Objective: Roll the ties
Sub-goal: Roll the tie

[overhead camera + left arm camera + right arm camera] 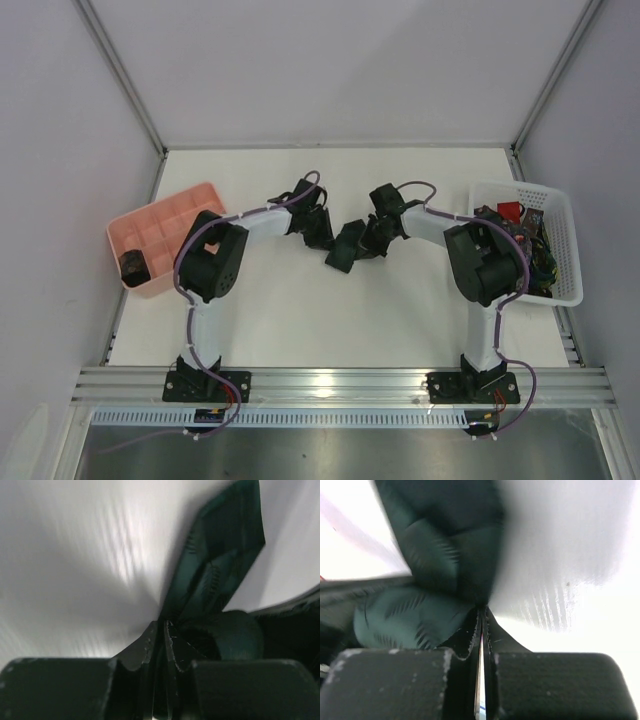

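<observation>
At the left, a pink tray is seen, and a rolled tie is kept in its near corner box. In the middle of the table, a dark green tie is found between the two grippers. It is pinched at a fold by the left gripper. The right gripper is squeezed tight, with the tie right at its tips; whether cloth is caught there cannot be told. At the right, more ties, among them a red tie, are piled in a white basket.
</observation>
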You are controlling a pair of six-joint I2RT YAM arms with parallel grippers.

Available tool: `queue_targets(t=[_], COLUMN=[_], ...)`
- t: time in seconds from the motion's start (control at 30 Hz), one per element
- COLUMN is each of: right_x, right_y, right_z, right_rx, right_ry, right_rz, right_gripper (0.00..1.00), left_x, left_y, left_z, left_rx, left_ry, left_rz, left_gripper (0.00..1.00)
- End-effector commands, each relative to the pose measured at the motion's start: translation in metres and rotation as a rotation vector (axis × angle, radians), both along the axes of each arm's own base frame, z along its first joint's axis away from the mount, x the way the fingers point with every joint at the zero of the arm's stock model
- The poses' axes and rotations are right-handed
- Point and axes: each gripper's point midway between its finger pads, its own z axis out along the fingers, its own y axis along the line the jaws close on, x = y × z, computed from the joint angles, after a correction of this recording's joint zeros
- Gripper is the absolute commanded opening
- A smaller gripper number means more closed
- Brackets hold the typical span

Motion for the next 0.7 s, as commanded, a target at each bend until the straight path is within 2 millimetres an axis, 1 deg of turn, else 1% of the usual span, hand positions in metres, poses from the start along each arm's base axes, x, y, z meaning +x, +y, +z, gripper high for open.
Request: queue_targets(t=[0.0,0.03,0.07,0.1,0.13,0.23,0.3,0.37,0.43,0.5,0.53,0.6,0.63,0.67], right_x=[-0.026,-0.029,-0.037,-0.039,-0.041,-0.043,-0.046,-0.047,-0.05,-0.056,-0.057,-0.061,-0.062,-0.062], right_y=[0.005,0.006,0.003,0.003,-0.001,-0.014,-0.014,-0.017,-0.014,-0.009,-0.005,0.006,0.009,0.018], right_z=[-0.009,-0.004,-0.007,-0.004,-0.003,0.004,0.013,0.018,0.025,0.03,0.032,0.038,0.04,0.043], right_rx=[-0.005,-0.004,-0.007,0.004,0.002,-0.011,0.018,0.027,0.063,0.106,0.131,0.18,0.192,0.219], right_ry=[0.055,0.05,0.064,0.053,0.048,0.039,0.038,0.014,0.003,0.012,0.009,0.005,0.0,-0.013], right_rz=[0.103,0.115,0.118,0.127,0.128,0.137,0.163,0.209,0.257,0.281,0.292,0.306,0.308,0.319], right_gripper=[0.0,0.0,0.0,0.0,0.0,0.0,0.0,0.0,0.01,0.0,0.0,0.0,0.0,0.0], left_x=[-0.059,-0.062,-0.07,-0.071,-0.07,-0.062,-0.056,-0.054,-0.057,-0.058,-0.055,-0.058,-0.056,-0.056], left_y=[0.003,0.006,0.017,0.023,0.028,0.042,0.05,0.061,0.068,0.065,0.06,0.051,0.046,0.044], left_z=[-0.001,0.009,0.003,0.005,0.011,0.016,0.023,0.023,0.023,0.028,0.03,0.029,0.029,0.025], left_rx=[-0.025,-0.03,0.016,0.037,0.052,0.114,0.134,0.159,0.169,0.119,0.091,0.049,0.025,0.015], left_ry=[0.17,0.162,0.176,0.172,0.152,0.131,0.132,0.157,0.176,0.175,0.163,0.192,0.194,0.207], left_rz=[-0.006,0.008,0.028,0.041,0.046,0.063,0.084,0.108,0.12,0.108,0.1,0.08,0.077,0.073], left_gripper=[0.16,0.16,0.16,0.16,0.17,0.2,0.22,0.23,0.24,0.25,0.25,0.25,0.25,0.25])
